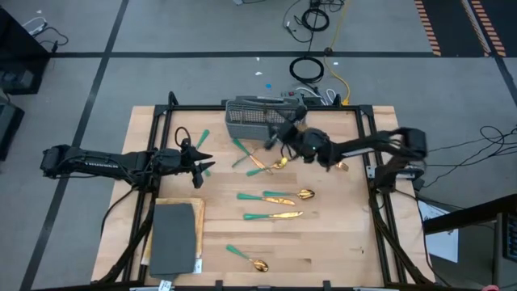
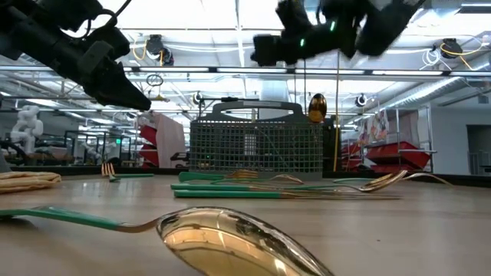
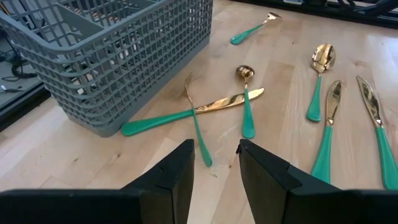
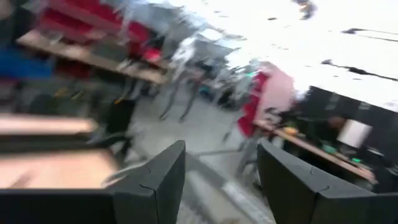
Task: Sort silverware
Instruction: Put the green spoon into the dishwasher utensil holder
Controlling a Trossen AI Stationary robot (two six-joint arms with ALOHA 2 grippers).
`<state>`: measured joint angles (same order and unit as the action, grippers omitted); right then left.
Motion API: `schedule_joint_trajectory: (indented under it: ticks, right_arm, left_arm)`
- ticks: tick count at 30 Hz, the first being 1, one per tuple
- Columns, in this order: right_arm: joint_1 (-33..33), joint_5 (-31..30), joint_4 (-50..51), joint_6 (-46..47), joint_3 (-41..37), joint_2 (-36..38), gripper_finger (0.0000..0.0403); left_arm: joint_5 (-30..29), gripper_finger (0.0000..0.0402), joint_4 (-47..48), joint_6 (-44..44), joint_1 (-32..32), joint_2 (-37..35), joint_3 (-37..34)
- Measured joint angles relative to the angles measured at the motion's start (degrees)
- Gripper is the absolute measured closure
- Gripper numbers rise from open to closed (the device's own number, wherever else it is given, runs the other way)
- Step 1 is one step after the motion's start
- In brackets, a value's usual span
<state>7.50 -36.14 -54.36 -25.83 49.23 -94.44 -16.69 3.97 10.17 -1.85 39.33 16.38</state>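
My right gripper hung above the table just beside the grey mesh plastic caddy, its fingers spread with nothing between them. In the low view a gold spoon head stood up at the caddy's right end; whether it rested inside I could not tell. My left gripper waited over the table's left side, fingers parted and empty, pointed at a crossed cluster of silverware: gold-headed pieces with slim teal handles lying close by the caddy. More lay loose at mid-table, and one spoon near the front edge. I judged the sorting barely begun. The next move called for picking one loose piece cleanly, without dragging its neighbours.
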Motion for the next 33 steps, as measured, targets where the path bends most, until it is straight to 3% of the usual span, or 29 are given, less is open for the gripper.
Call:
schedule_joint_trajectory:
  ticks: [2, 6, 10, 16, 21, 29, 33]
  right_arm:
    - [-3.2, 0.1, 16.0, 1.8, 3.1, 3.0, 0.0215]
    - [-8.9, 3.3, 51.4, 14.3, 13.1, 4.2, 0.0215]
    - [-13.5, 11.5, 71.7, 26.0, 20.5, 2.5, 0.0215]
    - [-18.9, 14.2, 84.7, 32.0, 21.7, -1.7, 0.0215]
    - [-19.5, 18.6, 96.6, 40.7, 21.6, -6.6, 0.0215]
    - [-19.4, 25.3, 100.8, 41.5, 21.6, -10.4, 0.0215]
    - [-18.9, 25.8, 101.1, 40.7, 20.3, -10.4, 0.0215]
  left_arm:
    - [0.0, 0.027, 0.0, 0.0, 0.0, 0.0, 0.0]
    - [0.0, 0.027, 0.0, 0.0, 0.0, 0.0, 0.0]
    - [1.3, 0.027, 0.2, 0.0, 0.0, 0.0, 0.0]
    - [4.8, 0.027, 0.2, 0.1, 0.0, 0.0, 0.0]
    - [5.4, 0.027, 1.2, 1.5, 0.0, 0.0, 0.0]
    - [5.5, 0.027, 1.3, 1.6, 0.0, 0.0, 0.0]
    - [5.5, 0.027, 1.3, 1.6, 0.0, 0.0, 0.0]
